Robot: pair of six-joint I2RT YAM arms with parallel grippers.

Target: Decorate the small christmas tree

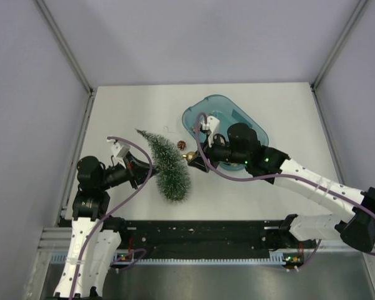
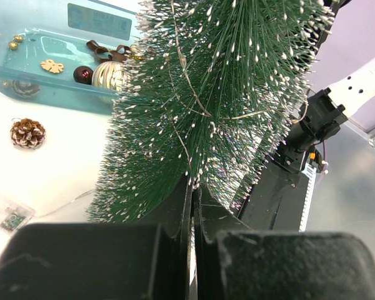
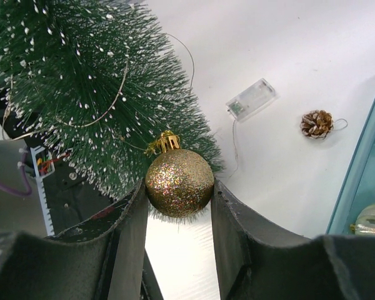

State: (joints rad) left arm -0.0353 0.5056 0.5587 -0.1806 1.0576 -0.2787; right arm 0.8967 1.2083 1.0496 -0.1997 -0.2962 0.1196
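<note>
Frosted green christmas tree [image 1: 167, 164], apparently tilted.

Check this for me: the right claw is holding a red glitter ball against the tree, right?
No, the ball is gold, not red. The right wrist view shows the right claw holding a gold glitter ball against the tree.

Small christmas tree [image 1: 167, 165] near the desk's [image 1: 131, 106] near edge (left of centre); tray [image 1: 237, 112] behind it rightward, pinecone [image 1: 180, 144] apparently between them.
</note>
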